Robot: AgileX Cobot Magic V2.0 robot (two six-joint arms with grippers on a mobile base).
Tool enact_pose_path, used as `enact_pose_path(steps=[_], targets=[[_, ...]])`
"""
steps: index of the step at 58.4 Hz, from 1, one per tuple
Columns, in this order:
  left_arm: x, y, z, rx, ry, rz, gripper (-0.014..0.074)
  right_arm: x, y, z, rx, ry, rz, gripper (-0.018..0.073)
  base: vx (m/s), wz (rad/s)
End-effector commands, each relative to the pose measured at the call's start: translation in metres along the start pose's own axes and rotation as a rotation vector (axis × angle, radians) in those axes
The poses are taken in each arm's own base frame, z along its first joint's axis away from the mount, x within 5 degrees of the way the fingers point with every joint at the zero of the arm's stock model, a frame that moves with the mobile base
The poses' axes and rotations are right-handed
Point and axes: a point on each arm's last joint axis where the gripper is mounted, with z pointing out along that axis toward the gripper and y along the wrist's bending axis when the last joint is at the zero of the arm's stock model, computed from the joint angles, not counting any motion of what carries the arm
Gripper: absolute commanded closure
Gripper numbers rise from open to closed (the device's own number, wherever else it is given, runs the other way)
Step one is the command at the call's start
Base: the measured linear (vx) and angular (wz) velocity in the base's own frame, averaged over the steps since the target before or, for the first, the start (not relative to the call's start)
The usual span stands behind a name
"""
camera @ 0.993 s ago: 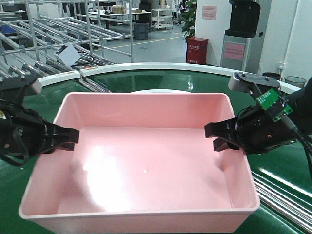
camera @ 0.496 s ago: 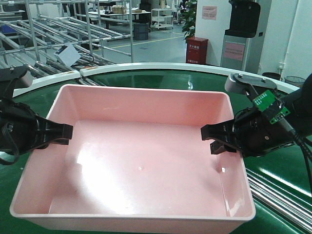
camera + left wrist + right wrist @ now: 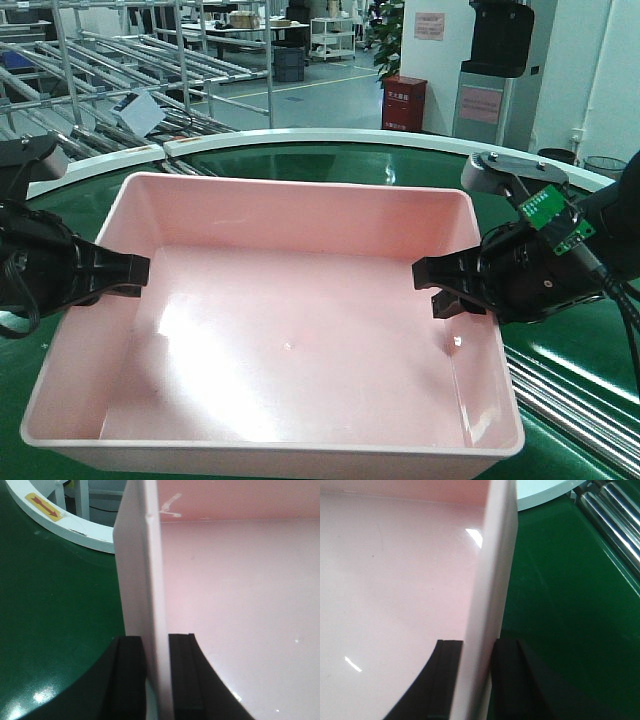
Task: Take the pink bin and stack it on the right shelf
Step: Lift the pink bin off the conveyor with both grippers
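The pink bin fills the middle of the front view, over the green conveyor belt. My left gripper is shut on its left wall. In the left wrist view one black finger is outside and one inside the wall, my left gripper pinching the pink bin. At the other side, my right gripper is shut on the right wall. The right wrist view shows my right gripper clamping the pink bin the same way. The right shelf is out of view.
A white curved border edges the belt at the back. Shiny metal rollers run along the near right. Roller racks stand at the back left and a red box on the floor behind.
Since two seconds ago the bin and both grippers have shifted a little left, the bin's far rim rising in the picture. Over the last half second nothing has visibly moved.
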Motion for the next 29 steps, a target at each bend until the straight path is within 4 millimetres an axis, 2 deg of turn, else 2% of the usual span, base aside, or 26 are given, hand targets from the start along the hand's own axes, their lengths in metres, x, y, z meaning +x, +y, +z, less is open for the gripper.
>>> enact_pose_path(steps=[1, 29], targets=[[-0.0162, -0.0115, -0.0287, 0.055, -0.160, -0.013, 0.0598, -0.0140, -0.0009, -0.0216, 0.016, -0.144, -0.018, 0.0568, 0.00, 0.00], [-0.0162, -0.0114, -0.0283, 0.055, -0.160, -0.014, 0.0598, -0.0139, -0.0010, -0.0210, 0.017, -0.142, -0.018, 0.0568, -0.03, 0.01]])
